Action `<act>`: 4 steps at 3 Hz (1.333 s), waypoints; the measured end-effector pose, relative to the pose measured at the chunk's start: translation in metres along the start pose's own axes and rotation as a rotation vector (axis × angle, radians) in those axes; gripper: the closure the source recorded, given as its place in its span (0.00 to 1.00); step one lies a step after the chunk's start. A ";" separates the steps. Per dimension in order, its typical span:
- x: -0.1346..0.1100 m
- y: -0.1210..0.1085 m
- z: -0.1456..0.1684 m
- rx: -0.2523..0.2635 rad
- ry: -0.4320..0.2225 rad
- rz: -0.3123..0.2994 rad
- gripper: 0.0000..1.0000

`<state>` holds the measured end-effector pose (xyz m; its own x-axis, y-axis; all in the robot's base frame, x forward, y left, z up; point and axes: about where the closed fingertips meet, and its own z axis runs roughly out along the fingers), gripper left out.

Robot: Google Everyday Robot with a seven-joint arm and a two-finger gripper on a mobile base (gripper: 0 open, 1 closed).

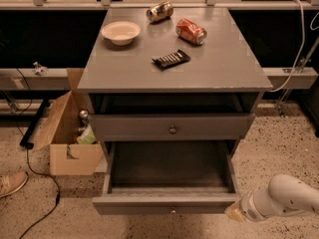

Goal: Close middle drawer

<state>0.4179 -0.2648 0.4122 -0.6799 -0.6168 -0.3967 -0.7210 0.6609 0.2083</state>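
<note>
Middle drawer (168,169) stands pulled far out of the cabinet (174,68), just under the shut top drawer (149,127). The gripper (233,213) is low at the open drawer's front right corner, touching or just beside it. I cannot tell whether it is open or closed.

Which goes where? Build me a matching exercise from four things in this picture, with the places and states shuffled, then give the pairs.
1 bowl
2 red can
3 middle drawer
4 gripper

A beside the drawer's right front corner
B pulled out
C cabinet top, back left
D cabinet top, lying on its side

Pairs: 1-C, 2-D, 3-B, 4-A
</note>
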 end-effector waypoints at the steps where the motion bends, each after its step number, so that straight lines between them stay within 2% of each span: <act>1: 0.012 -0.010 0.019 0.032 -0.024 0.039 1.00; 2: -0.001 -0.019 0.023 0.059 -0.059 0.040 1.00; 4: -0.021 -0.028 0.038 0.052 -0.072 0.009 1.00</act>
<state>0.4578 -0.2538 0.3804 -0.6740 -0.5793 -0.4584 -0.7055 0.6888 0.1667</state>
